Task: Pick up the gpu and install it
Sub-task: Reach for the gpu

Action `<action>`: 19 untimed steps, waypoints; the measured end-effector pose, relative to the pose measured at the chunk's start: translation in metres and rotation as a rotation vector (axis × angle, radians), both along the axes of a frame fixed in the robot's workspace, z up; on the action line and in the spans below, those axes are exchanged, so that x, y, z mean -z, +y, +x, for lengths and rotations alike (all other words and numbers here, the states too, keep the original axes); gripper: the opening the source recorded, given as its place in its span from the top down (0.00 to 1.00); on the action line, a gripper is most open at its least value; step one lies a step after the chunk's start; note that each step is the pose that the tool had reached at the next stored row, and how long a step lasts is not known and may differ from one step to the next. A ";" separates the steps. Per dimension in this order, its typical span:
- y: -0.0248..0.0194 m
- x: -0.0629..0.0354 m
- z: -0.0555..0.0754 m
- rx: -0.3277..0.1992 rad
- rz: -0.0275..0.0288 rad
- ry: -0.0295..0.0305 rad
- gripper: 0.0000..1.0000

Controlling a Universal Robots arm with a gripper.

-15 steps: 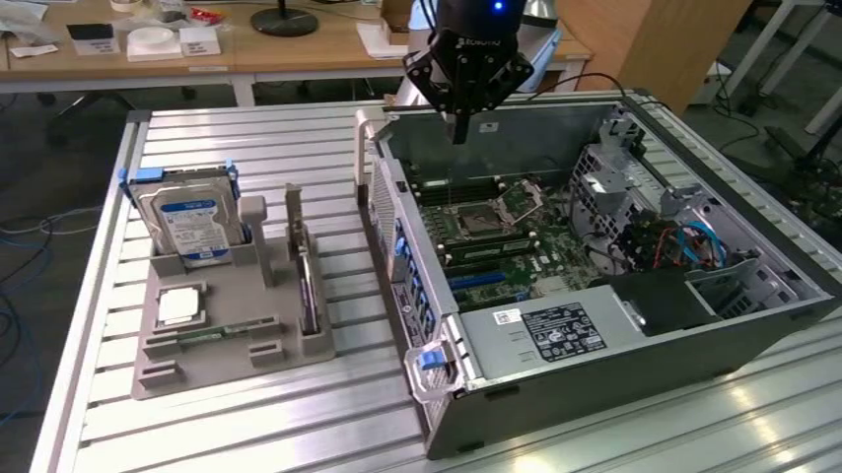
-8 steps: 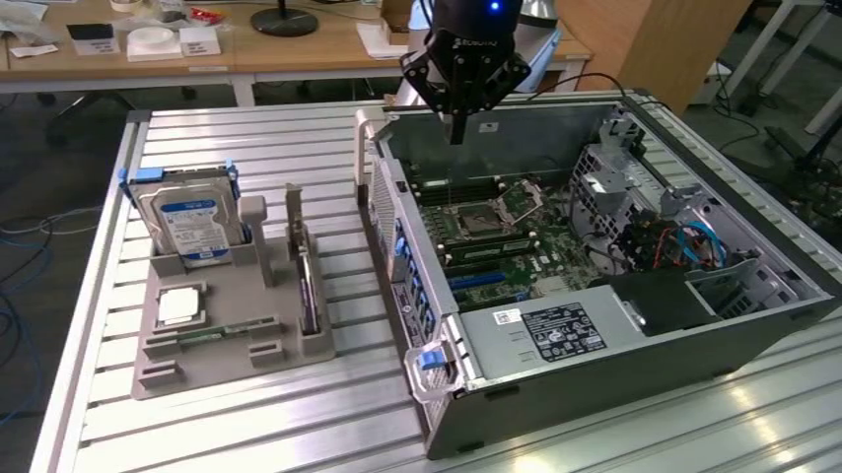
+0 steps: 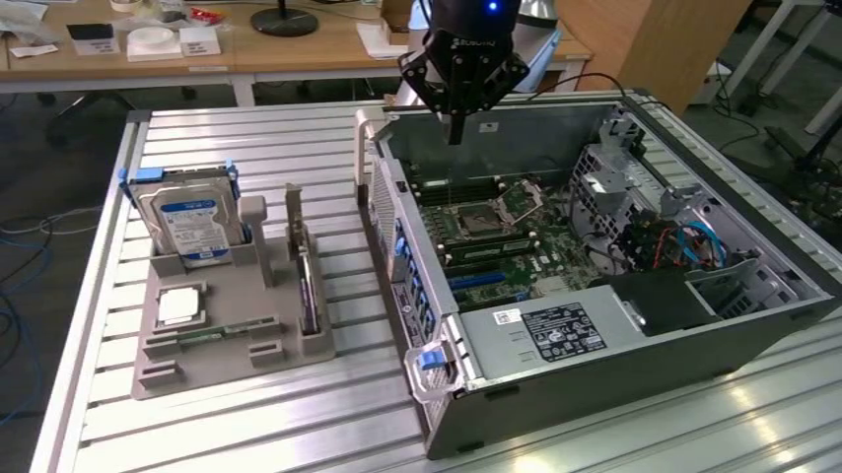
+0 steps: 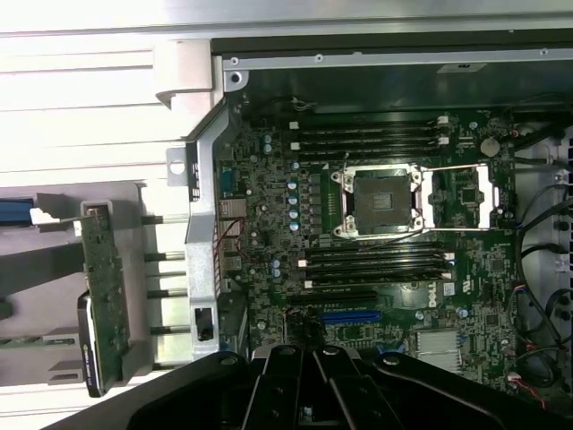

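Note:
The gpu (image 3: pixel 307 286) is a thin dark card that stands on edge in a slot of the grey holder (image 3: pixel 224 370), at the exterior view's left of the open computer case (image 3: pixel 593 340). The wrist view shows the gpu (image 4: pixel 103 287) edge-on beside the case wall. My gripper (image 3: pixel 455 133) hangs shut above the far end of the case, over the motherboard (image 3: pixel 494 236), with nothing between its fingers. It is well apart from the card. In the wrist view the gripper (image 4: pixel 309 381) points down at the motherboard (image 4: pixel 376 233), close to a blue slot (image 4: pixel 349 316).
A silver hard drive (image 3: pixel 195 222) with a blue-white label stands upright in the holder, with a processor chip (image 3: pixel 180 305) and a memory stick (image 3: pixel 211 337) beside it. Drive cage and cables (image 3: pixel 671 236) crowd the case's right side. Desks with clutter (image 3: pixel 158 44) stand behind the slatted metal table (image 3: pixel 250 148).

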State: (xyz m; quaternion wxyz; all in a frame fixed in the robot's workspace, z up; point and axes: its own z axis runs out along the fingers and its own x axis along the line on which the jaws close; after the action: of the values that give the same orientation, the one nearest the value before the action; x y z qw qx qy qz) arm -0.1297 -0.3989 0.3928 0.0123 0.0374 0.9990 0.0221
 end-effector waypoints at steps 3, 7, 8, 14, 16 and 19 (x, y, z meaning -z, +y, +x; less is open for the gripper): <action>0.0000 0.0005 -0.005 0.000 0.0000 0.0003 0.89; 0.0000 0.0005 -0.006 0.000 0.0000 0.0003 0.89; 0.0000 0.0005 -0.006 0.000 0.0000 0.0003 0.89; 0.0000 0.0006 -0.007 0.000 0.0000 0.0003 0.89; 0.0000 0.0006 -0.008 0.000 0.0000 0.0004 0.89; 0.0000 0.0007 -0.009 0.000 -0.0001 0.0004 0.89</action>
State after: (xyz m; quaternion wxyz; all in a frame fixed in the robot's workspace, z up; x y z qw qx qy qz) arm -0.1384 -0.3989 0.3921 0.0122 0.0374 0.9990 0.0220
